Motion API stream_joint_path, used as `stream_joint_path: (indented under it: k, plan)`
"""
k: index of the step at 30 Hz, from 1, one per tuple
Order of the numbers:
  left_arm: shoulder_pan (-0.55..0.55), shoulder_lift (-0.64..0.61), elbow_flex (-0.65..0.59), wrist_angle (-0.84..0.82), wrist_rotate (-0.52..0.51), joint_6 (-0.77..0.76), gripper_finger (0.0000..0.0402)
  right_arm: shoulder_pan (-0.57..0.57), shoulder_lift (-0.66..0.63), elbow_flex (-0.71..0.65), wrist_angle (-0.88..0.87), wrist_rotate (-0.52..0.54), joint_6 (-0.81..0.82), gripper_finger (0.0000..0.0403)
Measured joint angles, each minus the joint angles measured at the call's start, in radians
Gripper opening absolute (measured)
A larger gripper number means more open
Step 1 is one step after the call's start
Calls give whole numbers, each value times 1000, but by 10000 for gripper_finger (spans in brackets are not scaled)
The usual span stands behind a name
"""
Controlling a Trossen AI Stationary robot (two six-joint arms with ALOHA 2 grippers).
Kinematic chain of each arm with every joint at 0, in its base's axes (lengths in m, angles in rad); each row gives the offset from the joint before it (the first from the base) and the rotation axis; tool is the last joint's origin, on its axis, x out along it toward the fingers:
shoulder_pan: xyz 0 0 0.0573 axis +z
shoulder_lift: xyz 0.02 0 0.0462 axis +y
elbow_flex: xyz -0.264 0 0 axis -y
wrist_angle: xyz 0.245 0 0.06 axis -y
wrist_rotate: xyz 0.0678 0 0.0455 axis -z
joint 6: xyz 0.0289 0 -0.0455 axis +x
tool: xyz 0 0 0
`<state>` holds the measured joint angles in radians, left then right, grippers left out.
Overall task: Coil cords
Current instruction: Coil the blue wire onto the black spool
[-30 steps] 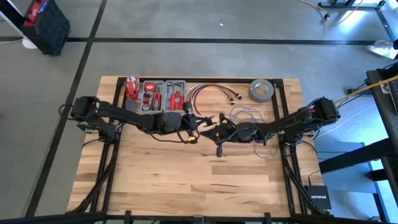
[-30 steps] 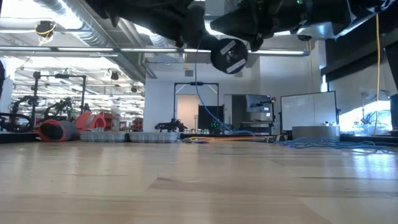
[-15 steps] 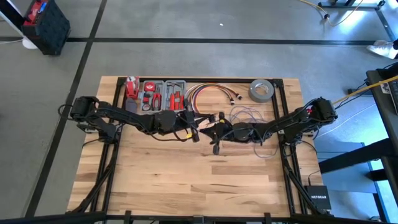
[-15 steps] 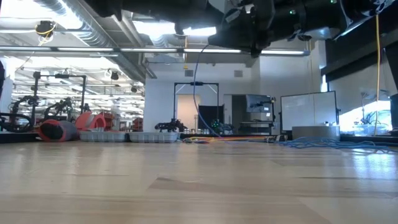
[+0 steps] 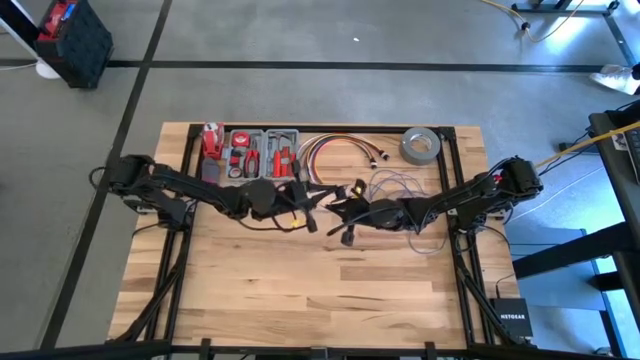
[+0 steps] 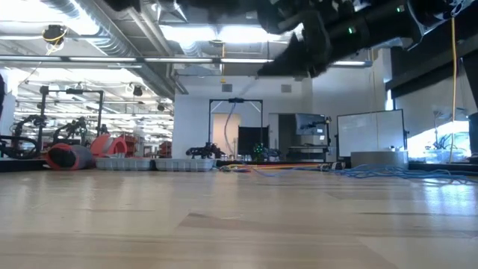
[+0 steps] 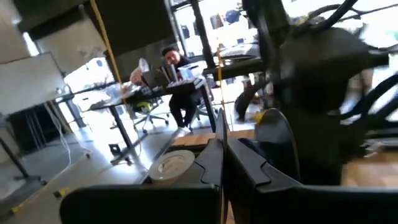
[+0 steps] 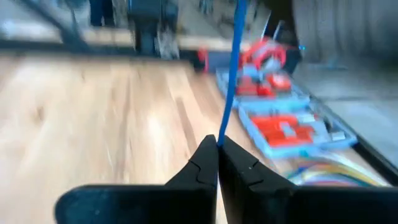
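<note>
My two grippers meet above the middle of the table, both shut: the left gripper (image 5: 316,208) (image 7: 222,142) and the right gripper (image 5: 338,212) (image 8: 218,144). The grey-blue wire (image 8: 234,68) rises from the right gripper's fingertips. The rest of it lies in a loose heap (image 5: 402,186) on the table at the back right. In the low view a faint strand (image 6: 223,119) hangs below the arms. A thin dark cord (image 7: 218,115) leaves the left gripper's fingertips; I cannot tell which cord it is. A pale round thing (image 7: 170,165) sits beside the left finger. A black piece (image 5: 347,237) hangs under the right gripper. My left gripper pinches a thin cord (image 7: 219,127) at the tips of its two fingers and points level, toward the right arm. The cord runs straight away from the tips, clear of the table. My right gripper pinches the grey-blue wire (image 8: 222,132) at its fingertips, slanting slightly down toward the table's left. The wire runs straight and taut away from the tips, clear of the table.
Along the far edge stand a grey tray of red tools (image 5: 255,152), a bundle of red, yellow and white cables (image 5: 335,150) and a grey tape roll (image 5: 421,146). The near half of the wooden table (image 5: 300,290) is bare wood.
Both grippers have drifted a little toward the table's left. The left one has risen, and the right one has tipped downward. A round black disc that hung under the grippers in the low view has gone up out of that view. The hanging wire has swung toward the left.
</note>
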<state>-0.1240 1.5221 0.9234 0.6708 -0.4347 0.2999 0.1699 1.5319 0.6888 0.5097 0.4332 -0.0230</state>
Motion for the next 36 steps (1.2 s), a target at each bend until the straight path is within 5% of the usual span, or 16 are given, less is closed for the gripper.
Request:
stream_joint_path:
  k: [10,17,25,36]
  plan:
    - [-29,-115,1,-290,-38,-7,0,0,-57,0,-91,73,-5,7]
    - [-31,-114,0,-323,-60,-11,0,0,-65,0,-185,132,-8,7]
    - [-31,-114,0,-323,-59,-16,0,0,-64,0,-167,-33,91,13]
    - [-42,-117,0,-323,-61,-3,0,-12,-163,0,-324,-25,119,158]
